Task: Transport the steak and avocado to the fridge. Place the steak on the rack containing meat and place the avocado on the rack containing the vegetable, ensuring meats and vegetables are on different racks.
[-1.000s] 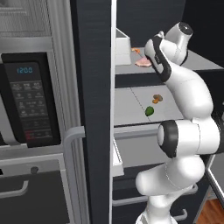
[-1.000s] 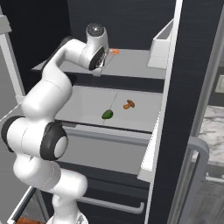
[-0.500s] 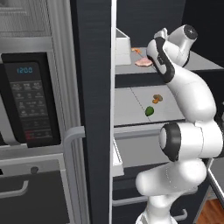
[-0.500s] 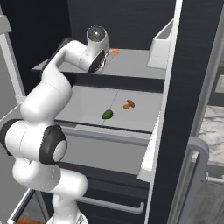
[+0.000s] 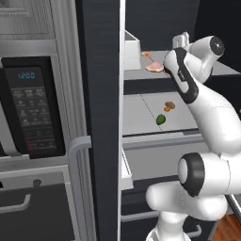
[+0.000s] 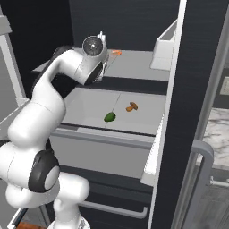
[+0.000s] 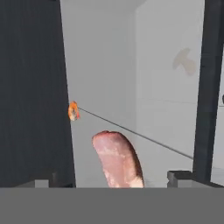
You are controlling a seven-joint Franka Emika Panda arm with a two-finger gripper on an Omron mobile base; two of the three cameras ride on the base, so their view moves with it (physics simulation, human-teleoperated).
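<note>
The steak [image 5: 154, 68] lies flat on the fridge's upper grey shelf [image 6: 134, 65]. In the hand view the steak [image 7: 117, 159] sits between my spread fingertips, touching neither. My gripper [image 5: 164, 65] is open at the steak's near end, facing into the fridge. The tiny orange morsel [image 5: 147, 54] rests farther back on the same shelf, by the thin seam. The dark green avocado [image 6: 109, 117] sits on the lower shelf [image 5: 141, 108] next to the brown mushroom-like vegetable [image 6: 131, 107]. In the right base view my arm hides the steak.
A white door bin [image 5: 132, 47] hangs on the open fridge door [image 5: 99, 117], close to the upper shelf's left side. A grey drawer [image 6: 103, 152] juts out below the lower shelf. The black microwave [image 5: 28, 108] is to the left of the door.
My wrist has drifted slightly right and down in the left base view. The steak stays on the upper shelf; avocado and mushroom piece have not moved.
</note>
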